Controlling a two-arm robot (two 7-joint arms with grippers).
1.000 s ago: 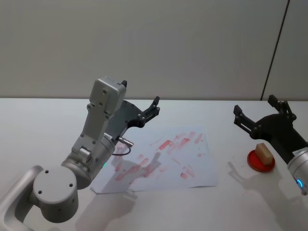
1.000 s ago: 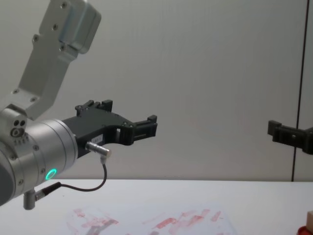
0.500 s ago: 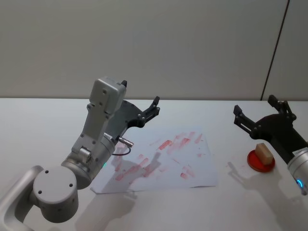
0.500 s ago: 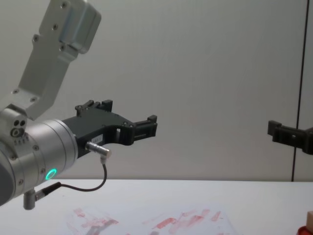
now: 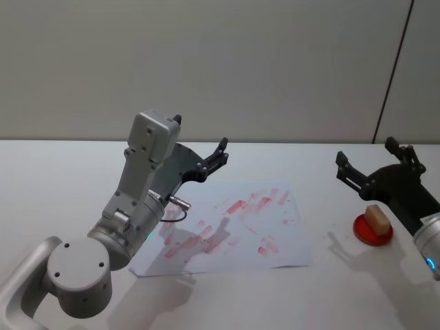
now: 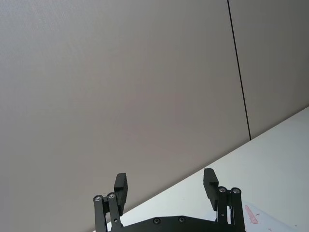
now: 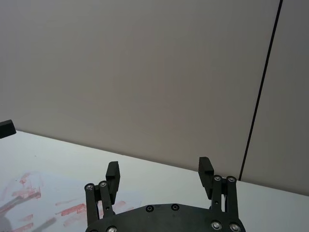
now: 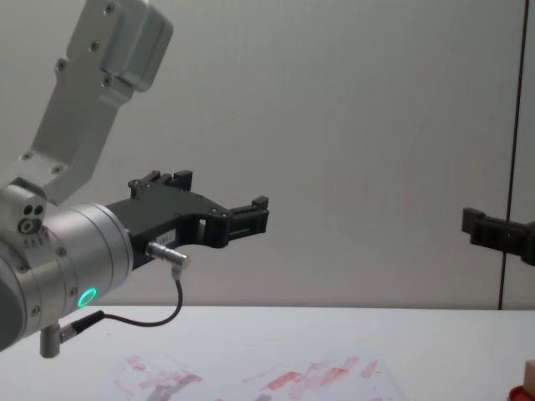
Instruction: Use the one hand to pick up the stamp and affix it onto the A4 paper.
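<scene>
Stamp [image 5: 375,217] on red pad [image 5: 361,231] sits under and behind my right pincer [image 5: 366,152], tips spread; left pincer [image 6: 164,176], spread too, well away.

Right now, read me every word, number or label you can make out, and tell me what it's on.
No text here can be read.
On the A4 paper: smeared red ink marks, no legible characters.
On the left gripper: a small pale sticker on its body, too small to read.
On the stamp: no writing visible.
</scene>
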